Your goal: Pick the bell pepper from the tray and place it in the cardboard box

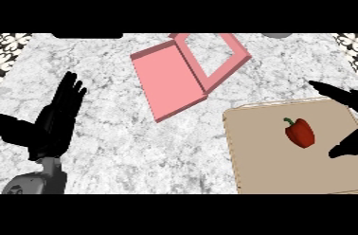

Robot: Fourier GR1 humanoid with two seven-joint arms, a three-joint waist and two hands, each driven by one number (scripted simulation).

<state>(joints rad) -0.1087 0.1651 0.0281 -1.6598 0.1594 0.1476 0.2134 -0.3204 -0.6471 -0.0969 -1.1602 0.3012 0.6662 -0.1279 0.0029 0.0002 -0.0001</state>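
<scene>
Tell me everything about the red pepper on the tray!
The bell pepper is shiny red with a small curved green stem at its upper left end. It lies on its side on the flat tan tray, near the tray's middle. Nothing grips it: the right hand shows as dark shapes beside it at the view's right edge, not touching it. It looks whole and smooth.

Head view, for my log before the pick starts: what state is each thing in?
Bell pepper: lying on the tray, untouched.
Tray: flat on the counter, holding only the pepper.
Box: pink, open, lid folded out.
Left hand: open, resting.
Right hand: open, beside the pepper.
</scene>
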